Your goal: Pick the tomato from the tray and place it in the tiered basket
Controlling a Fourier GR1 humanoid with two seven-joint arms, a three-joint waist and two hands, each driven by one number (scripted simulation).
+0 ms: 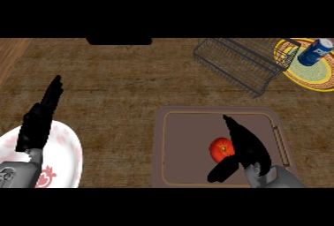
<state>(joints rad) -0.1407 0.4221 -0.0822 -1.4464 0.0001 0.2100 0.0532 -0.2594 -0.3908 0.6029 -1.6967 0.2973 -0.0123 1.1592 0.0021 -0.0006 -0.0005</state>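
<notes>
A red tomato (220, 149) lies on the brown tray (189, 132) at the lower right of the counter. My right hand (248, 145) is over the tray, just right of the tomato, fingers straight and pointing away, thumb spread below the tomato; it is open and partly covers the tomato's right side. The black wire tiered basket (238, 59) stands at the upper right, beyond the tray. My left hand (39, 117) rests open at the left, fingers up, over a plate.
A white plate with a red pattern (65, 154) sits at the lower left under my left forearm. A yellow patterned plate (316, 73) with a blue can (315, 51) lies at the far right behind the basket. A dark object (119, 41) sits at the counter's back edge.
</notes>
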